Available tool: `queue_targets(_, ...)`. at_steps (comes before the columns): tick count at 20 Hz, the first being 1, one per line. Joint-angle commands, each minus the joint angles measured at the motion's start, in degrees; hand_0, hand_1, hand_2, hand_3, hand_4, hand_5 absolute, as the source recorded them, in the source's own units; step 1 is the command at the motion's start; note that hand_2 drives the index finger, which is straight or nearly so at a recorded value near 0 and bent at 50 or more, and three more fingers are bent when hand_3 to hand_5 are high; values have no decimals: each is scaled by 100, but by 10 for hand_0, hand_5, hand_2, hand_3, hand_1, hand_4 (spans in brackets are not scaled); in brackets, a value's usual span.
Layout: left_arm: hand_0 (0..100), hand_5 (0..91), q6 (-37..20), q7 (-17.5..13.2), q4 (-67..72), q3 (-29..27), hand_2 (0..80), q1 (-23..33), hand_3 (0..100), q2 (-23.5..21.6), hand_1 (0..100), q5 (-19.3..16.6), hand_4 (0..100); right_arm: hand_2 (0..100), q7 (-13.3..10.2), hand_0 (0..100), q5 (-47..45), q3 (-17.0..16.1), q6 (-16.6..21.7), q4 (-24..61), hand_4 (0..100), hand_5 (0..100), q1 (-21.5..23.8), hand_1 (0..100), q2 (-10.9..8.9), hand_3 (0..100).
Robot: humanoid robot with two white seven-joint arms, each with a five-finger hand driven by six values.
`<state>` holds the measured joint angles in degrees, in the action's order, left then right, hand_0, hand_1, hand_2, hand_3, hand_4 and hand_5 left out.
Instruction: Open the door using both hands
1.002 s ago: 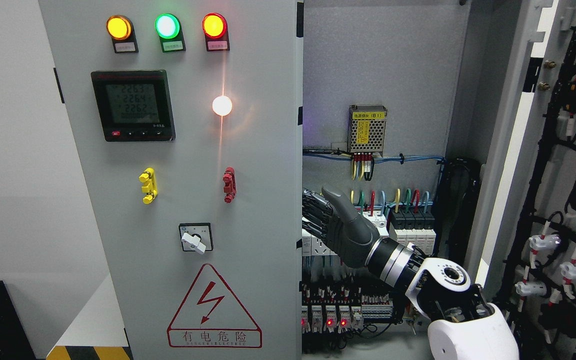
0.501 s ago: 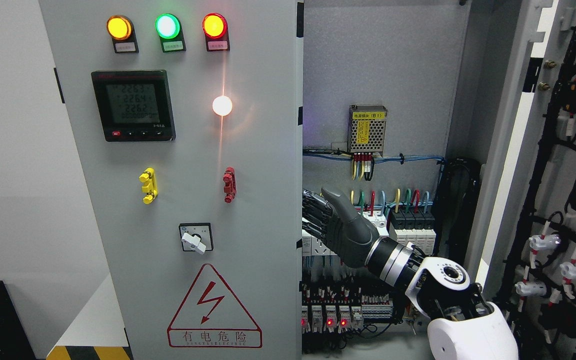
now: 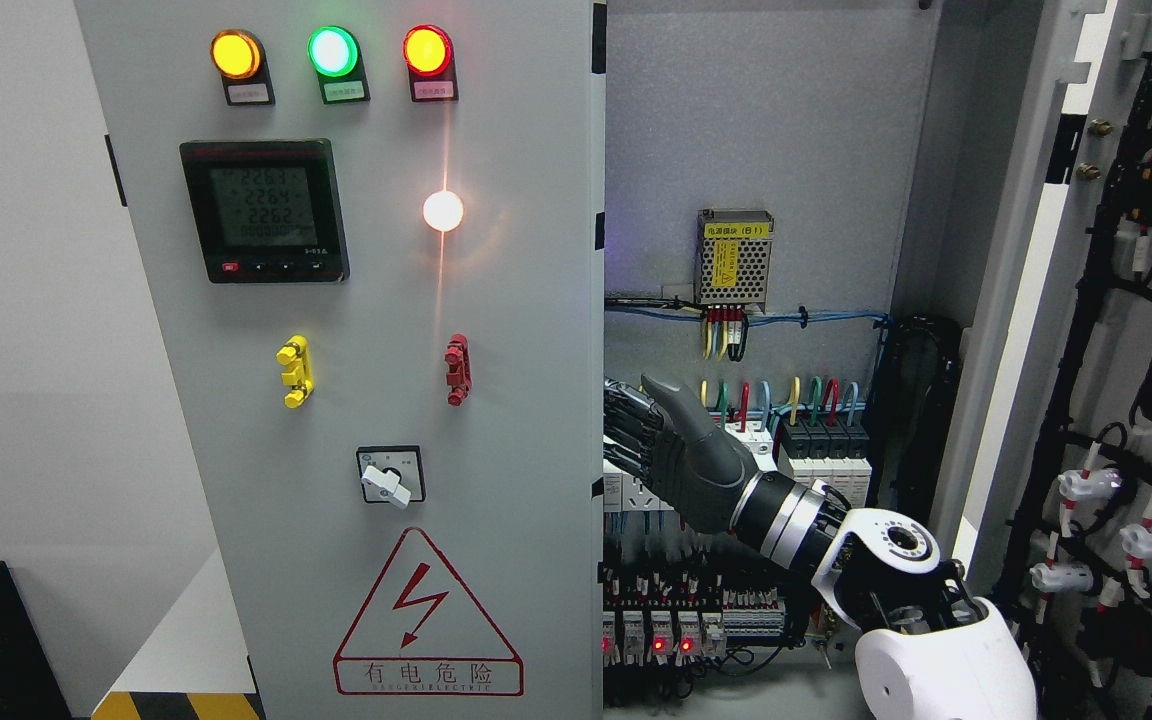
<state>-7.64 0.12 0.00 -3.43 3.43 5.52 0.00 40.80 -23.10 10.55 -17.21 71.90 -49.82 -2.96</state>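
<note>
Head view: nearest us, our right hand (image 3: pixel 671 450) reaches from the lower right, its fingers (image 3: pixel 628 420) hooked behind the right edge of the grey left door (image 3: pixel 496 400). That door carries a red lightning triangle (image 3: pixel 426 612) reading "有电危险". Farther inside the open cabinet, a vented box (image 3: pixel 735 258) bears a yellow label.

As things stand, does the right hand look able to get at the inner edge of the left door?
Probably yes. The right hand is already inside the open cabinet, its fingers at the left door's free edge with nothing between them. Whether they actually touch the edge is hidden behind it.
</note>
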Motion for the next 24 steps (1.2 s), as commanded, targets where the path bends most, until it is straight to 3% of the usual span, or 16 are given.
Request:
queue_targets(1,0,0,0,-3,0,0,0,0,0,-7,0,-79,0,0,138,190,-1,-1,7,-98,0,0,-36,0,-3,0)
queue_targets(24,0,0,0,-3,0,0,0,0,0,2,0,-79,0,0,279,190,-10,-1,7,-98,0,0,-98,0,-3,0)
